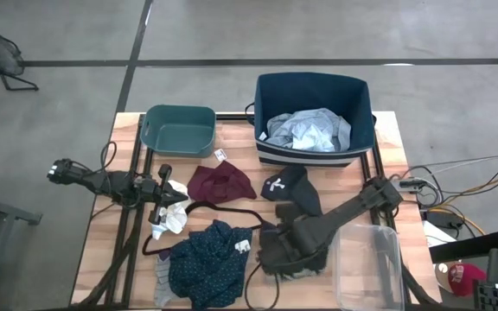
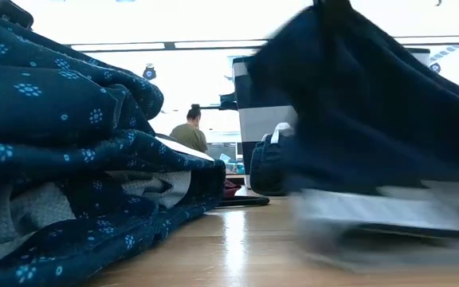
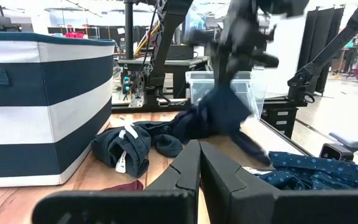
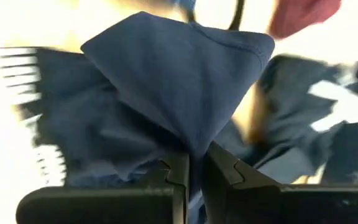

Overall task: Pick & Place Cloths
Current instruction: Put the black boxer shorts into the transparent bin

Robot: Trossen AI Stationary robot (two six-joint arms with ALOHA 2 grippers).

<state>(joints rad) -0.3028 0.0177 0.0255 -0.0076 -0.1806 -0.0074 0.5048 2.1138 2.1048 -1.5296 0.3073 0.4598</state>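
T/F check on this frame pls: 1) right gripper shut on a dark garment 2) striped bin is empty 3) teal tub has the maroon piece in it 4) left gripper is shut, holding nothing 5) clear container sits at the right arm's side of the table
1) True. The right gripper is shut on the dark navy garment.
2) False. The striped bin holds the pale grey-blue shirt.
3) False. The teal tub has nothing in it; the maroon piece lies on the table in front of it.
4) True. The left gripper is shut and empty.
5) True. The clear container sits there.
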